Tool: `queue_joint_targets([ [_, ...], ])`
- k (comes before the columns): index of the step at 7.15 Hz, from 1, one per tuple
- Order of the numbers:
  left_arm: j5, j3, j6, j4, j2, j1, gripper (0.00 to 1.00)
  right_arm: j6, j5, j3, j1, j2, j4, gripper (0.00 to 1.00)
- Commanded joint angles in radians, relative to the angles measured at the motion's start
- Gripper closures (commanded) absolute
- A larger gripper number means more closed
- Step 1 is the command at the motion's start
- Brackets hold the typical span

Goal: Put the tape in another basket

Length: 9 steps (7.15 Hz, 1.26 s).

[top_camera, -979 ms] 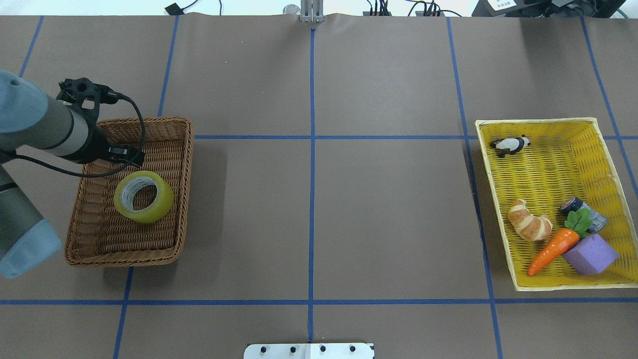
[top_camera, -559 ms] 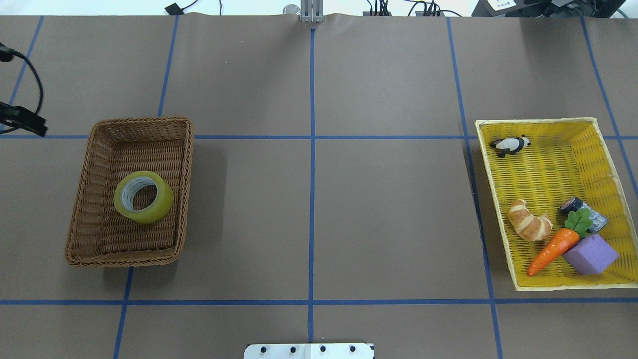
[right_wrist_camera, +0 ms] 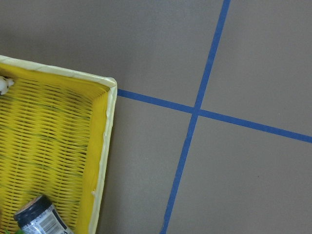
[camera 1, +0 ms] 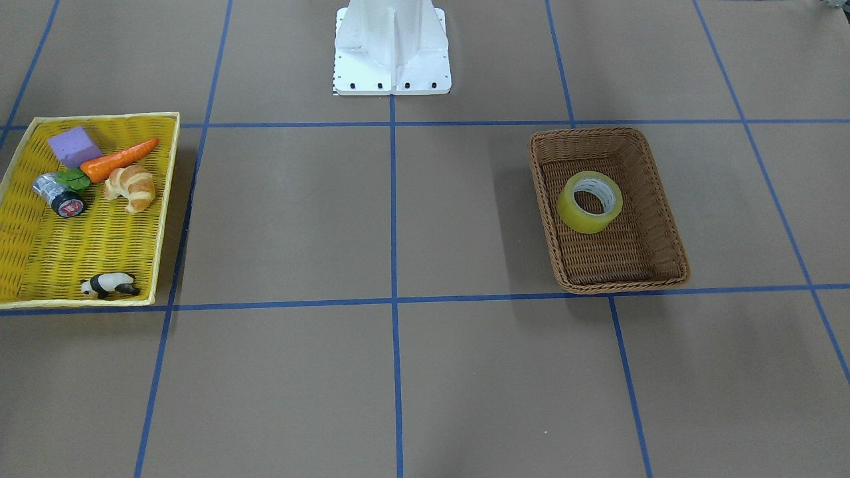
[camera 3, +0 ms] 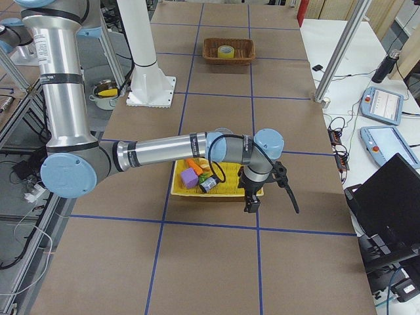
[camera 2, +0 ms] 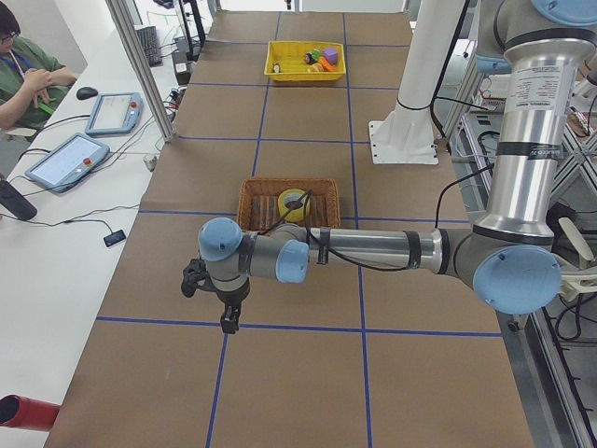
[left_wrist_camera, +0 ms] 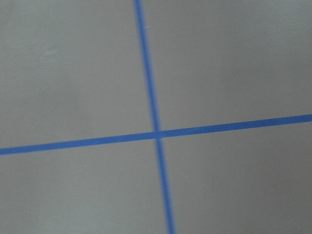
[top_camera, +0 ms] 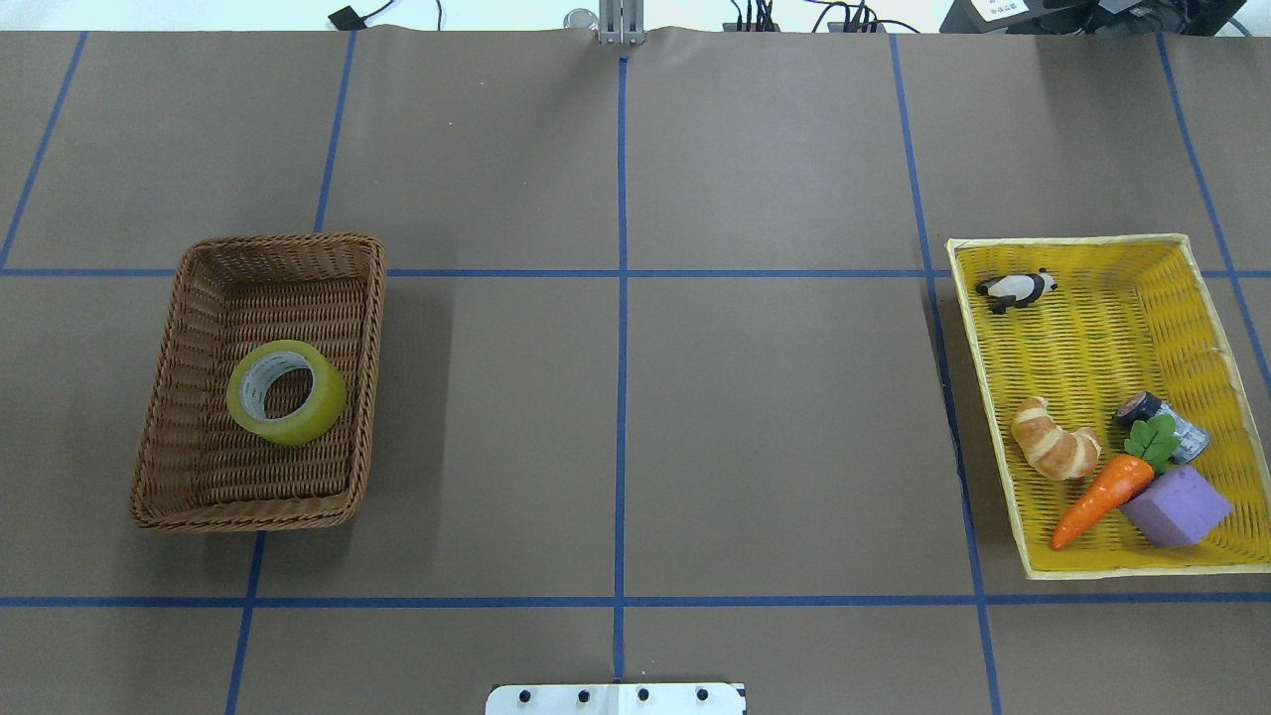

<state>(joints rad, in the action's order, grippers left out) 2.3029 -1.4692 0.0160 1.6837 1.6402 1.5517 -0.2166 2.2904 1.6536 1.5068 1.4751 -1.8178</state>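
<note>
The tape (top_camera: 286, 392), a yellow translucent roll with a white core, lies on the floor of the brown wicker basket (top_camera: 268, 298) at the table's left. It also shows in the front view (camera 1: 590, 202), inside the same basket (camera 1: 617, 252). No gripper touches it. My left gripper (camera 2: 227, 322) shows only in the exterior left view, hanging above the table short of the basket. My right gripper (camera 3: 251, 205) shows only in the exterior right view, by the yellow tray's near edge. I cannot tell whether either is open or shut.
The flat yellow tray (top_camera: 1092, 328) at the table's right holds a toy panda (top_camera: 1015, 289), a croissant (top_camera: 1055, 438), a carrot (top_camera: 1100, 492), a purple block (top_camera: 1177, 506) and a small silver cylinder (top_camera: 1167, 422). The white robot base (camera 1: 392, 46) stands at the table's edge.
My left arm pulled back from over the brown basket to the left and left the overhead view. The tape stayed in the basket.
</note>
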Motion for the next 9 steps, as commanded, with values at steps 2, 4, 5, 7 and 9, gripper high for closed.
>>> queue_joint_targets([
  [2, 0.003, 0.026, -0.028, 0.039, -0.055, 0.053, 0.01, 0.000, -0.002, -0.005, 0.012, 0.010, 0.000, 0.00],
  [4, 0.004, 0.003, -0.018, 0.031, -0.056, 0.051, 0.01, -0.003, -0.003, -0.006, 0.012, 0.027, 0.000, 0.00],
  [5, 0.003, -0.038, -0.008, 0.018, -0.059, 0.050, 0.01, -0.003, -0.003, -0.005, 0.012, 0.031, 0.000, 0.00],
  [7, 0.003, -0.142, 0.019, -0.092, -0.054, 0.047, 0.01, 0.000, -0.003, -0.003, 0.012, 0.034, 0.000, 0.00],
  [9, 0.004, -0.171, 0.019, -0.114, -0.062, 0.042, 0.01, 0.000, -0.002, -0.005, 0.012, 0.031, 0.000, 0.00],
])
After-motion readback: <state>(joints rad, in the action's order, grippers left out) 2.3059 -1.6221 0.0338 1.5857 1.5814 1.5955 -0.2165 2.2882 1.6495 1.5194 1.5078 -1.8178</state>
